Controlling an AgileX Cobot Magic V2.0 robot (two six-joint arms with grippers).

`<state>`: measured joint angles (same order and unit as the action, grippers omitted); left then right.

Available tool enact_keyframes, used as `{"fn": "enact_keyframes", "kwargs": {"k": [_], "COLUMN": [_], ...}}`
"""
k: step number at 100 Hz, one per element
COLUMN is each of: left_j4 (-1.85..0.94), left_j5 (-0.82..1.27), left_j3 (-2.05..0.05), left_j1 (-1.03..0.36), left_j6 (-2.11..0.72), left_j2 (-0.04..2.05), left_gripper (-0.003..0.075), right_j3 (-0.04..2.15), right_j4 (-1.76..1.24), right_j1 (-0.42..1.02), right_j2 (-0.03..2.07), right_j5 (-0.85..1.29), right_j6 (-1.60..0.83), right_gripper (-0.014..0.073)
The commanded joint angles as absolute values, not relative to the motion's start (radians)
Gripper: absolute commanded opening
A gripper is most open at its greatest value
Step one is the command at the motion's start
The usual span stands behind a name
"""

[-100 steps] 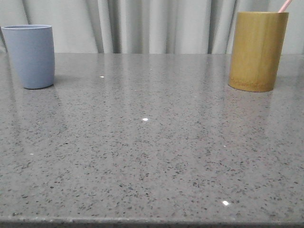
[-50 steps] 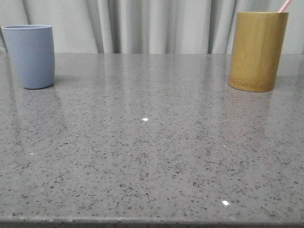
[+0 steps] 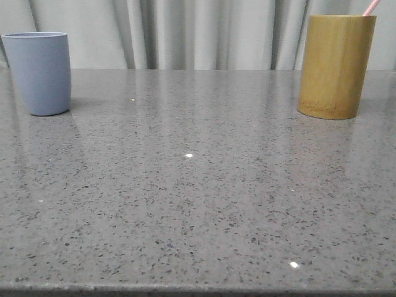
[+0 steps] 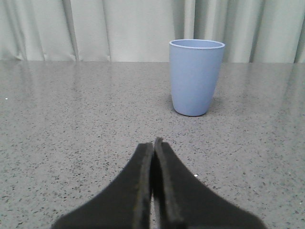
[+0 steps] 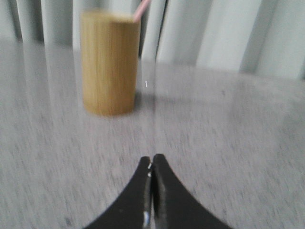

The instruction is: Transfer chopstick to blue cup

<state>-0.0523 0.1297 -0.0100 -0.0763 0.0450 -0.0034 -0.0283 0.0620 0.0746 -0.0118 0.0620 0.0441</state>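
nothing moved; chopstick (image 3: 371, 7) in bamboo holder (image 3: 336, 66); left claw (image 4: 153, 143), right claw (image 5: 152, 160) closed, empty.

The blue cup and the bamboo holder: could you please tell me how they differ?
The blue cup is matte pale blue and tapers to a rounded base; the bamboo holder is yellow-brown, straight-sided and taller. The blue cup stands far left, the bamboo holder far right. The bamboo holder has the chopstick poking from it. Both stand upright on the table.

Chopstick (image 3: 371, 7) in holder; blue cup (image 3: 39, 73) upright
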Motion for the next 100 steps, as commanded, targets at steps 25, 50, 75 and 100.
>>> {"fn": "enact_keyframes", "kwargs": {"k": [25,50,75,100], "left_j4": [-0.078,-0.102,-0.15,-0.152], "left_j5": [0.304,0.541,0.795,0.835], "left_j3": [-0.318,-0.597,-0.881,-1.008], "left_j1": [-0.074,-0.074,-0.074,-0.074], "left_j6": [0.049,0.051,0.051,0.049], "left_j2": [0.069,0.344,0.622,0.76], "left_gripper": [-0.0019,-0.0019,-0.0019,-0.0019], "right_j3": [0.123,0.425,0.725,0.882], "right_j4": [-0.026,-0.026,-0.026,-0.026], "right_j1": [0.078,0.078,0.078,0.078], "right_j2": [0.004,0.162,0.371,0.493], "right_j5": [0.08,0.413,0.692,0.753], "right_j6": [0.105,0.105,0.104,0.104], "right_gripper": [-0.0069,-0.0069,-0.0069,-0.0069]}}
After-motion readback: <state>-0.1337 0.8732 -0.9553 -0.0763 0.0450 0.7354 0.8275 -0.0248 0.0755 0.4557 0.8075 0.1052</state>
